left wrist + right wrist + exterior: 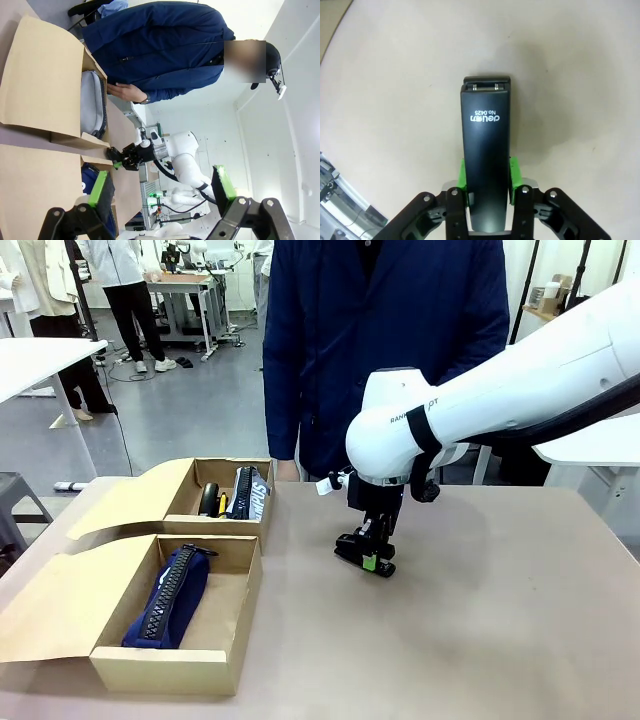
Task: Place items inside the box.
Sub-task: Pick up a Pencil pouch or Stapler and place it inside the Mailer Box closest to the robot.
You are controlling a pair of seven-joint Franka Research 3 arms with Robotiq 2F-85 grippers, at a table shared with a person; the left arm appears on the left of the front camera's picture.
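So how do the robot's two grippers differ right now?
The right gripper is shut on a black stapler; the left gripper stands open, holding nothing. The right gripper points down at the tan table; the left gripper looks out across it, toward the person. Both are black with green pads.

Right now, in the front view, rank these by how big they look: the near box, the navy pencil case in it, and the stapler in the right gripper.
1. near box
2. navy pencil case
3. black stapler, clamped in the right gripper; it sits farther from the camera, so its gap to the case is unsure.
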